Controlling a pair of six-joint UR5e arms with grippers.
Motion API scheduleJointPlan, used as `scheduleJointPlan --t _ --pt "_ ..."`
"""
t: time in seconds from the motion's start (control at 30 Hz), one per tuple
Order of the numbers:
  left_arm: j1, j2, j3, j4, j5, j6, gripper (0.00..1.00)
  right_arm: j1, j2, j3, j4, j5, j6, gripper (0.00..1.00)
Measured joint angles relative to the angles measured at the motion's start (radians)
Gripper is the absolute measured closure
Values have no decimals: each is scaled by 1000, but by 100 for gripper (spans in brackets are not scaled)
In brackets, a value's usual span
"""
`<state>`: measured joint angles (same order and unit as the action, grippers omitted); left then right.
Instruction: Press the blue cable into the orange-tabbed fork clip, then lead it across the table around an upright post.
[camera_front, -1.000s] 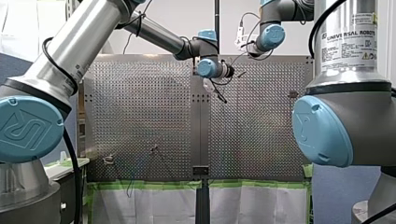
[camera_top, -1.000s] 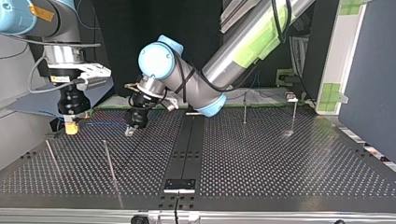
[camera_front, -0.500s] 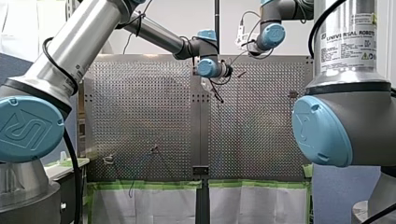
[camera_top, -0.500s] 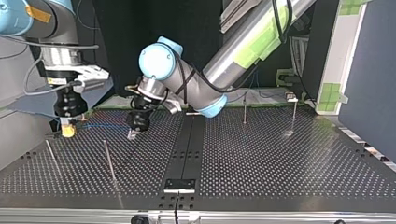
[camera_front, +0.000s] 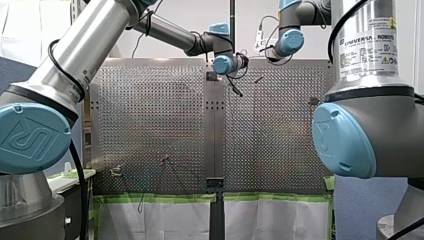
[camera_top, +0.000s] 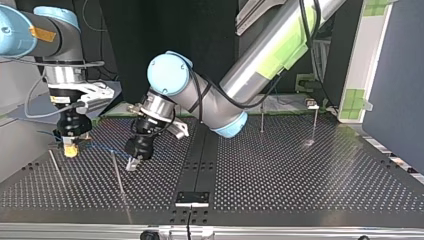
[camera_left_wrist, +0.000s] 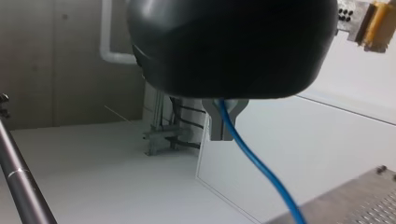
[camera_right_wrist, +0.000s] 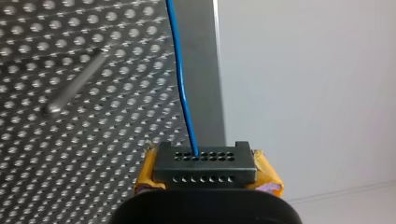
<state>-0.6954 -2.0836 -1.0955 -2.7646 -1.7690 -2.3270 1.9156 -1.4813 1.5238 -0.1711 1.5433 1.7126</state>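
My left jaws are clamped on the blue cable (camera_left_wrist: 254, 162), high over the tabletop (camera_top: 300, 175) beside 1 upright post (camera_top: 118, 175). My right jaws pinch it too; it seems to run slack between them.

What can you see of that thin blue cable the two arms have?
Thin, smooth and plastic-looking, the blue cable is pinched between the metal fingers of my left gripper and trails down toward the perforated table. My right gripper, with yellow pads, also grips it; from there it runs in a slight bend above the holes.
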Motion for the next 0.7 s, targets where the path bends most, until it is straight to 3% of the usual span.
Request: scheduleJointPlan --t 0.3,0.7 --pt "17 0 22 18 26 -19 100 -13 22 -66 3 -1 24 100" --pt "40 -35 54 22 83 -47 100 -32 57 -116 3 -2 38 100"
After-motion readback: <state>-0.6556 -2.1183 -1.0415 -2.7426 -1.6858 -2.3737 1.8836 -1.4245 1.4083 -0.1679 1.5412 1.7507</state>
